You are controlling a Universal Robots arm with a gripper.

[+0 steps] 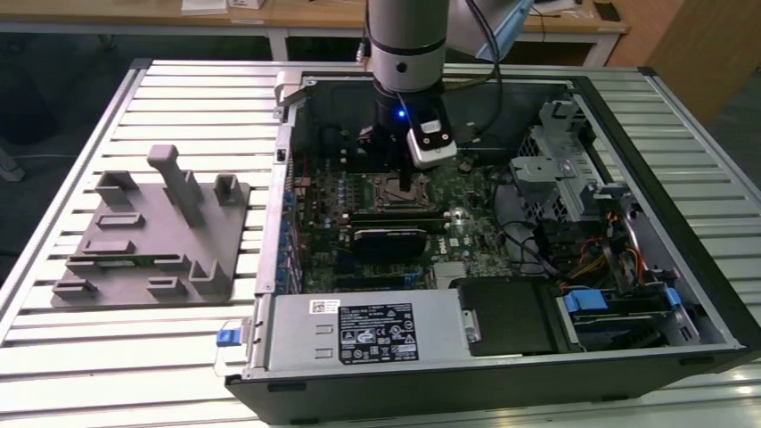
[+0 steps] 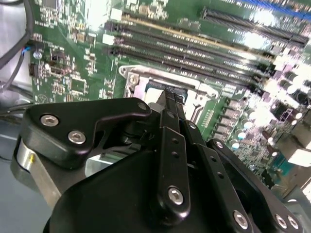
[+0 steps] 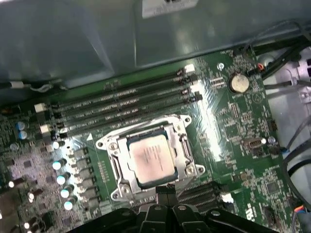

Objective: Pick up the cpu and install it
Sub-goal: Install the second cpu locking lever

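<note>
The cpu, a silver-grey square chip, lies flat inside the metal-framed socket on the green motherboard. In the first wrist view my gripper is at the socket's edge beside the chip, its two thin black fingers pressed together with nothing between them. The second wrist view shows the fingertips over the socket frame, with a corner of the cpu just beyond them. In the exterior view the gripper reaches down into the open computer case above the socket.
Black memory slots run beside the socket. A grey plastic fixture tray stands on the slatted table at the exterior view's left. The power supply, drive cage and cables crowd the case's near and right sides.
</note>
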